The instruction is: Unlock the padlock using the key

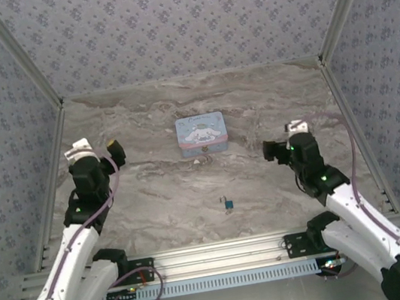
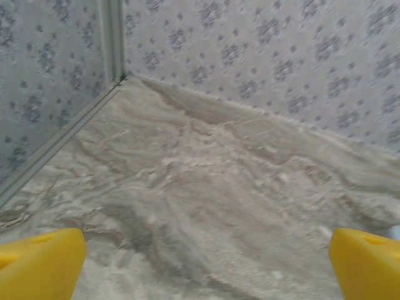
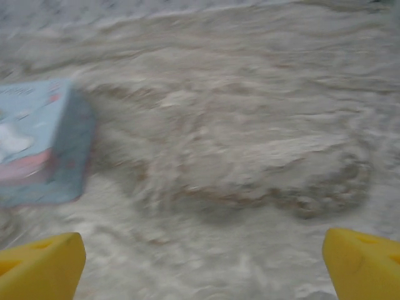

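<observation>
The padlock (image 1: 228, 204) is a tiny blue-teal block with a thin shackle. It lies on the marble table near the front middle, between the two arms. A tiny pale speck (image 1: 199, 160) lies just in front of the tin; I cannot tell whether it is the key. My left gripper (image 1: 95, 153) hovers at the left, well away from the padlock, and is open. Its yellow fingers (image 2: 37, 265) stand wide apart over bare table. My right gripper (image 1: 287, 142) hovers at the right, also open. Nothing lies between its yellow fingertips (image 3: 37, 265).
A light-blue rectangular tin (image 1: 202, 134) with a cartoon picture sits at the back middle, and its corner shows blurred in the right wrist view (image 3: 44, 150). Patterned walls close in the table on three sides. An aluminium rail (image 1: 217, 257) runs along the near edge.
</observation>
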`<state>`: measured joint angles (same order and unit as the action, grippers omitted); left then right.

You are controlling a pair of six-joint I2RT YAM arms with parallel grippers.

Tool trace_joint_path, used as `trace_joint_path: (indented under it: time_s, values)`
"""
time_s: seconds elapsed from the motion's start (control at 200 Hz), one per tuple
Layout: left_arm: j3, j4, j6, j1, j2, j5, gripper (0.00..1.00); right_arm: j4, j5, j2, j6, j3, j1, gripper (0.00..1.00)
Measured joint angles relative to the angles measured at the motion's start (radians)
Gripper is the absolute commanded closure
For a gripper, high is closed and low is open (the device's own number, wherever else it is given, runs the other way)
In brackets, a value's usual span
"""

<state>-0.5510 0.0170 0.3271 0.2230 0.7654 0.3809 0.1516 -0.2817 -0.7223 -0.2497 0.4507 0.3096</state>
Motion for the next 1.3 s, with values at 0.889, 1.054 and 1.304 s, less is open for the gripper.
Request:
trace_joint_path:
  time_s: [0.889, 1.054, 1.304]
  values:
    - [0.274, -0.659, -0.331, -0.032, 0.462, -0.019, 0.0, -1.051, 0.219, -0.7, 0.222, -0.228, -0.349, 0.0]
    - [0.281, -0.827, -0.392, -0.053, 0.569, -0.083, 0.01, -1.094, 0.243, -0.79, 0.238, -0.204, -0.35, 0.0]
    - [0.295, -1.006, -0.397, -0.132, 0.718, -0.184, 0.01, -1.009, 0.271, -0.792, 0.244, -0.068, -0.355, 0.0]
